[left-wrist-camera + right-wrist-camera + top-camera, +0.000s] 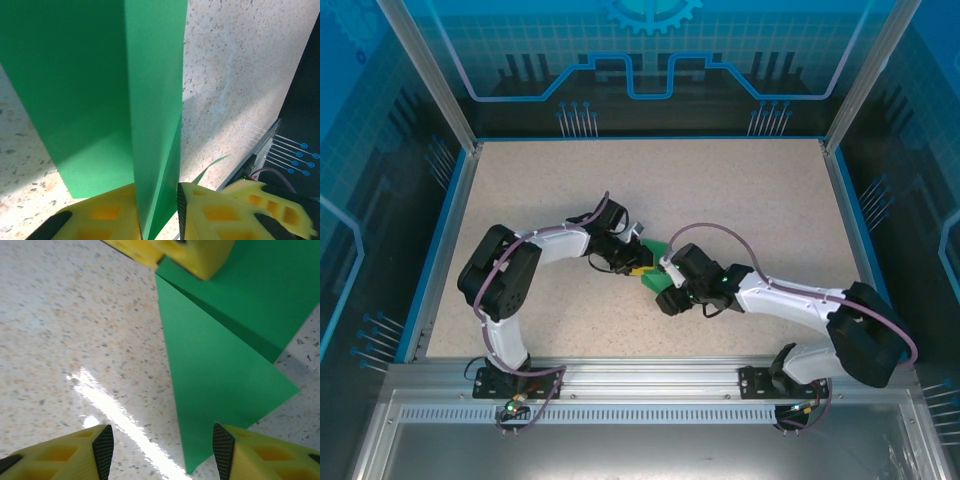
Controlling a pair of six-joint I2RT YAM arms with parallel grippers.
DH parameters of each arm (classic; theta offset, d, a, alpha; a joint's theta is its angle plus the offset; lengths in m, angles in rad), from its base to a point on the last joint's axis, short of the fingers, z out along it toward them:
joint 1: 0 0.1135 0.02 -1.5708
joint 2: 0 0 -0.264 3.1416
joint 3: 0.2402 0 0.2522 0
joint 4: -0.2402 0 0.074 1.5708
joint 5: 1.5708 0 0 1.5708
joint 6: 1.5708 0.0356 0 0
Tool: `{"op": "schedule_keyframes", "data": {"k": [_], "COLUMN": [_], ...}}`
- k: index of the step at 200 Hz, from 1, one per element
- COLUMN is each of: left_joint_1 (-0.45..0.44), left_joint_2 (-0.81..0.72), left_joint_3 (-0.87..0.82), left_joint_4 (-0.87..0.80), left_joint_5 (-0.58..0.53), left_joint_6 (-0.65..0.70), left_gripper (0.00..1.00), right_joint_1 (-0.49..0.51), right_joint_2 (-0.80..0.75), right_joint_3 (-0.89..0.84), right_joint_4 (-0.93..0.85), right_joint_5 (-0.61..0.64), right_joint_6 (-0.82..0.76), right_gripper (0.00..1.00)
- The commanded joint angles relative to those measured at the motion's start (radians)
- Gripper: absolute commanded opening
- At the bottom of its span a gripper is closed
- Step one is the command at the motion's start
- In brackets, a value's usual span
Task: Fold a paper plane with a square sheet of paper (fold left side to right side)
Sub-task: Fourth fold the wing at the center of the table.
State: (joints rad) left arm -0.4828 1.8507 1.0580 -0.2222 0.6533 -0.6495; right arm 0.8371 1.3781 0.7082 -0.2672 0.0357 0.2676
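You have no product or package on the desk (740, 200), just one piece of green paper (656, 278) near the middle of the top view, where the two arms meet. The only printed marking is on the blue enclosure. A gear emblem (652, 12) sits at the top centre of the back panel, with circuit-style lines running below it and down the side walls. The speckled beige desk carries the paper and the two sets of fingers. In the left wrist view the paper takes up the upper left and centre. It is creased lengthwise into layered panels, and one raised fold narrows down toward the bottom edge. That fold passes between your left fingers (100, 217), whose yellow tips and dark pad close in on it from both sides, but they are not yet clamped on the paper. In the right wrist view the paper lies flat on the right half as overlapping triangular flaps and runs down to a sharp point at the bottom centre. Your right fingers (240, 455) stand well apart at the bottom corners. The paper's point lies between them, just beside the right-hand pad, and you cannot tell whether it touches. One yellow tip of the left fingers rests on the paper at the top of that frame.
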Motion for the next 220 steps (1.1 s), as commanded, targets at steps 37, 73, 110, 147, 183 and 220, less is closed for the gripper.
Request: {"op": "schedule_keyframes", "data": {"k": [37,73,110,147,183,220], "left_joint_1": [-0.008,-0.007,-0.007,-0.007,-0.006,-0.006], "left_joint_2": [-0.013,-0.011,-0.007,-0.009,-0.015,-0.023], "left_joint_3": [0.052,0.074,0.085,0.088,0.092,0.096], "left_joint_4": [-0.024,-0.042,-0.048,-0.057,-0.073,-0.107], "left_joint_5": [0.045,0.045,0.049,0.051,0.045,0.022], "left_joint_6": [-0.057,-0.084,-0.102,-0.105,-0.098,-0.096], "left_gripper": [0.23,0.21,0.2,0.2,0.2,0.23], "right_joint_1": [0.039,0.047,0.051,0.052,0.052,0.051], "right_joint_2": [0.08,0.109,0.133,0.153,0.159,0.163], "right_joint_3": [0.053,0.057,0.06,0.062,0.058,0.053], "right_joint_4": [0.037,0.044,0.049,0.055,0.056,0.06], "right_joint_5": [0.108,0.133,0.161,0.181,0.193,0.188], "right_joint_6": [-0.044,-0.048,-0.04,-0.029,-0.019,-0.018], "right_gripper": [0.58,0.57,0.55,0.47,0.38,0.24]}}
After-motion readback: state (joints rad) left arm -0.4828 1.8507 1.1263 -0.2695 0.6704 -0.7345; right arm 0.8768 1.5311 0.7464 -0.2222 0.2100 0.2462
